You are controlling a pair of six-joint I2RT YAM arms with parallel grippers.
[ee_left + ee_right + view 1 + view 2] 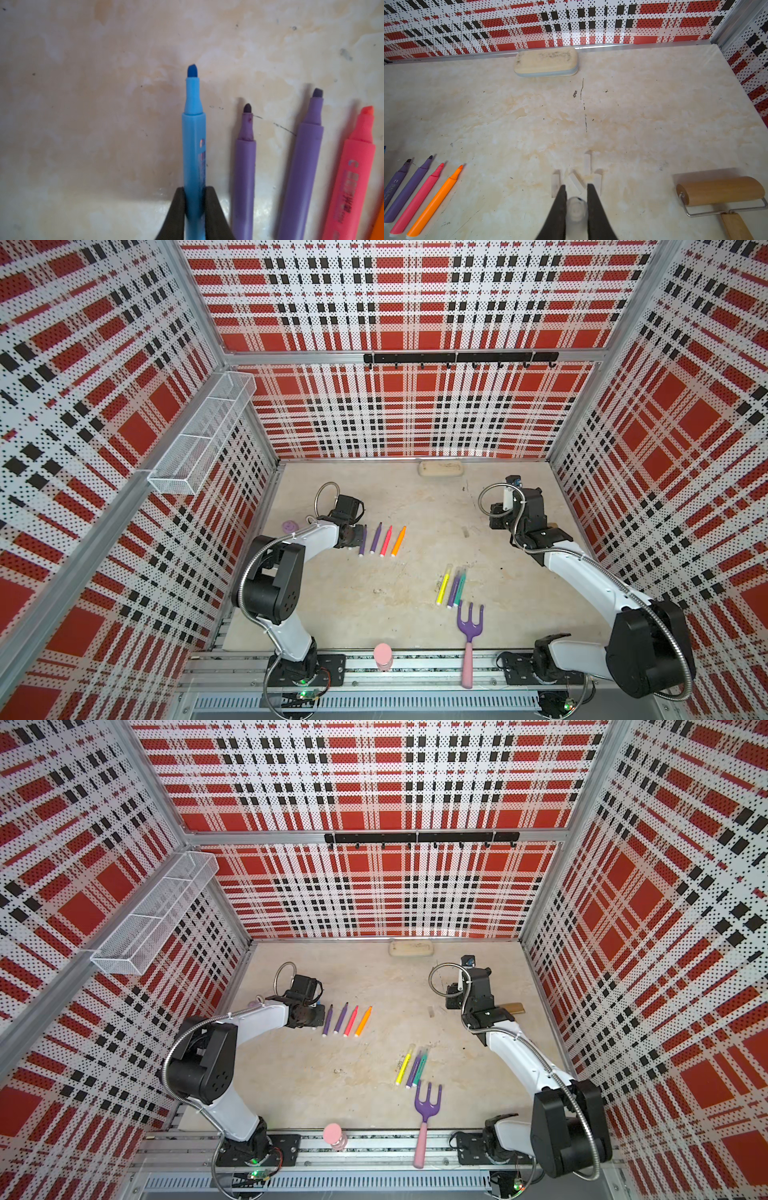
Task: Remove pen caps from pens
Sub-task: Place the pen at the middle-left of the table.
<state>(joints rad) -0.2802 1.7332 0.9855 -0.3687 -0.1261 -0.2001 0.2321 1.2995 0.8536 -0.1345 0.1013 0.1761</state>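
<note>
The left gripper [194, 188] is clamping its dark, wedge-shaped fingers [178, 207] low on the smooth barrel of the blue pen [193, 133]. The pen's chisel tip is showing bare. Whether the pen is touching the table [654, 104] I cannot tell.

Just beside it, four more uncapped pens are lying in a near-parallel row on the mottled cream surface. First is a purple pen [244, 166] with a rounded tip, then a second purple pen [301, 166] with a flat tip. A pink pen [353, 176] and an orange pen [398, 541] are lying after them. All are slim matte plastic barrels narrowing to a stepped neck, with white end plugs.

Toward the middle, nearer the front, a yellow pen [443, 587], a third purple pen [454, 591] and a teal pen [460, 589] are lying packed side by side. Their far ends are looking pale and glassy, as if capped, though faintly. Just in front of them a glossy purple fork [469, 620] with three tines is lying with its pink handle crossing the front rail.

Further right, four caps [587, 164], short see-through tubes with slanted ends, are lying loosely grouped, nearly vanishing against the table. The right gripper [576, 186] is pinching a fifth cap [576, 209], frosted and round-mouthed, just short of that group. To its right a wooden roller [720, 190] on a wire frame is resting on the table.
</note>
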